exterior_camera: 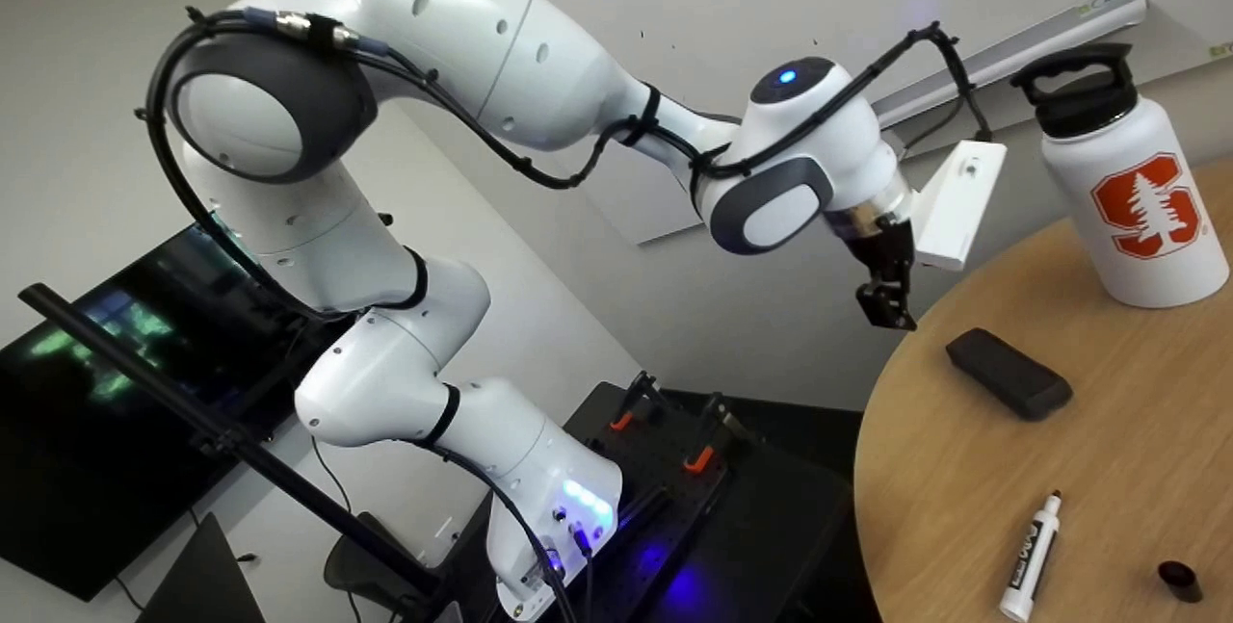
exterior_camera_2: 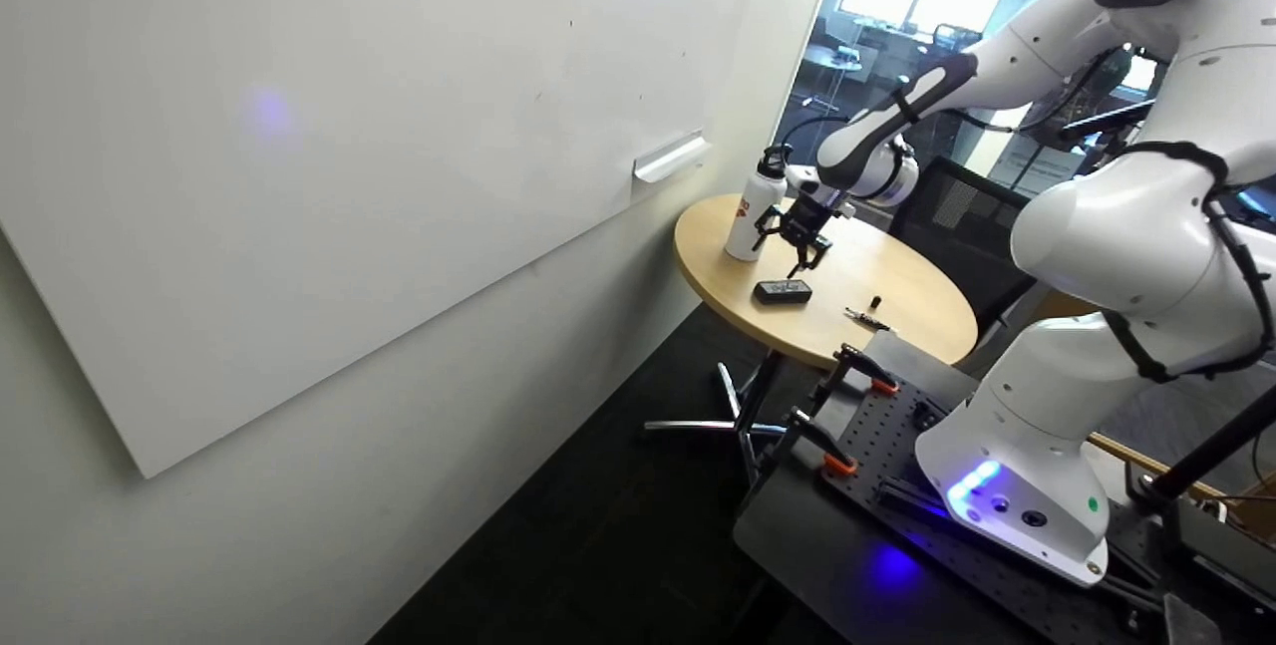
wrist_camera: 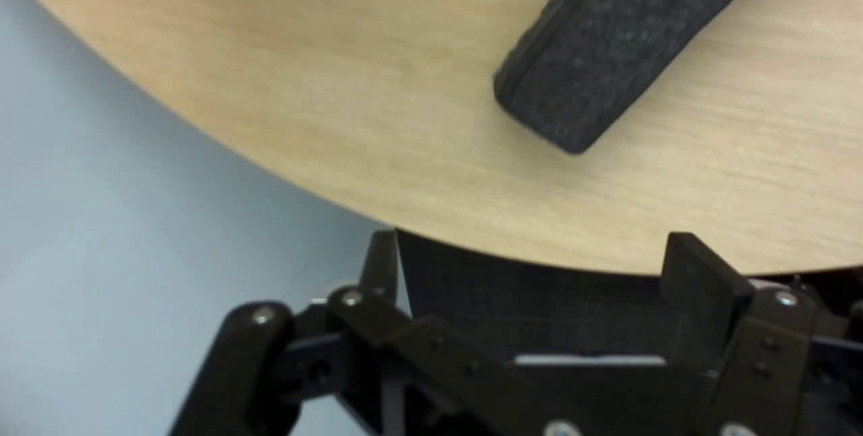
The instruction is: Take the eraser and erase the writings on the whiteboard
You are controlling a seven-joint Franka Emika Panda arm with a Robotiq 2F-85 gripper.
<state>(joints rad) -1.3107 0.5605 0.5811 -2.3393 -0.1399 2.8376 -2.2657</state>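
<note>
Beside a wall-mounted whiteboard (exterior_camera_2: 329,186), hovers near the rim of a round table (wrist_camera: 270,72) with the pincer (wrist_camera: 532,240) spread wide, gripping nothing. In the wrist view, faces the eraser (wrist_camera: 627,45) ahead, on the table and inward from the rim, with a long axis diagonal to the line of closing. Probably needs to reach inward and turn.

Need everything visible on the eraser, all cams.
The eraser is a dark, near-black oblong block with softly rounded corners. In the wrist view its surface looks rough and finely speckled, rather like felt or foam, and the frame's top edge cuts off its far end. Any lettering on it is too small to tell. It lies flat on the round, wood-look table, near the rim. The open gripper is apart from it; only the table appears to touch it.
</note>
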